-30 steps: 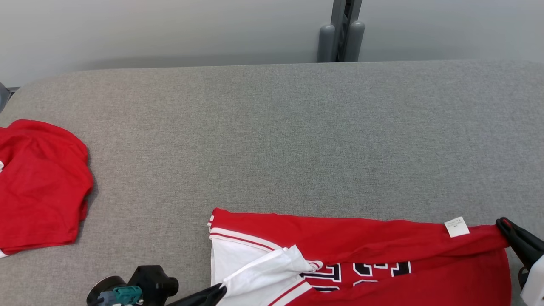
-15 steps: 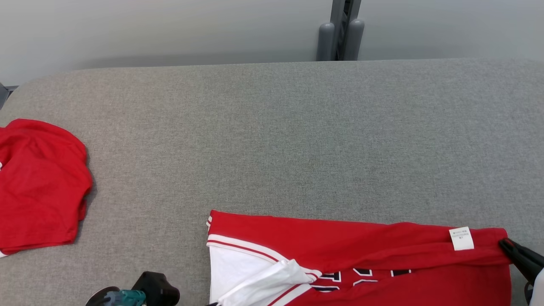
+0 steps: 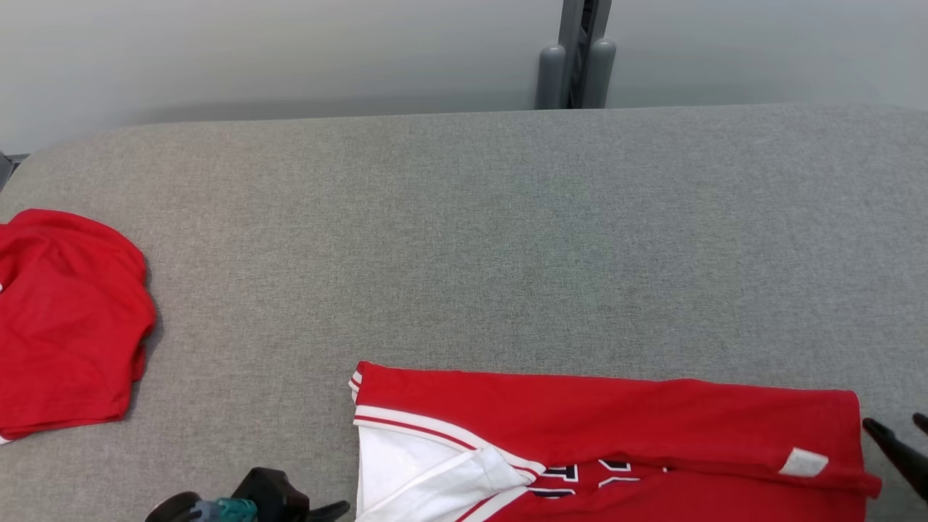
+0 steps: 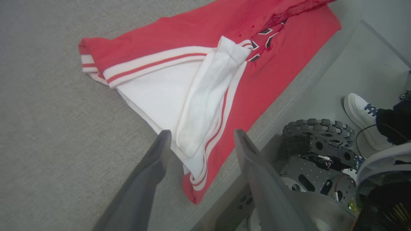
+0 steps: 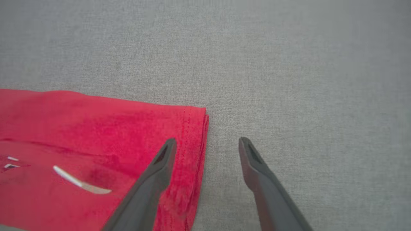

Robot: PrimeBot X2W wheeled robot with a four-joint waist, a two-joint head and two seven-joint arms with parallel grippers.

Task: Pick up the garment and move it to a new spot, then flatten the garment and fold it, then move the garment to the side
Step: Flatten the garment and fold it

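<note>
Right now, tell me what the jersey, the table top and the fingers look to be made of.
Jersey: seemingly soft knit fabric, matte red with white panels; it drapes, creases, and has a stitched hem. Table top: grey woven cloth cover, matte, with fine heathered texture. Fingers: dark, smooth, faintly sheened; likely plastic or rubber, hard to tell.

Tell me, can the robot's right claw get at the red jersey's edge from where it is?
Probably yes. The right gripper stands open, one finger over the red jersey near its hem, the other over the grey table; nothing lies between them and the cloth.
</note>
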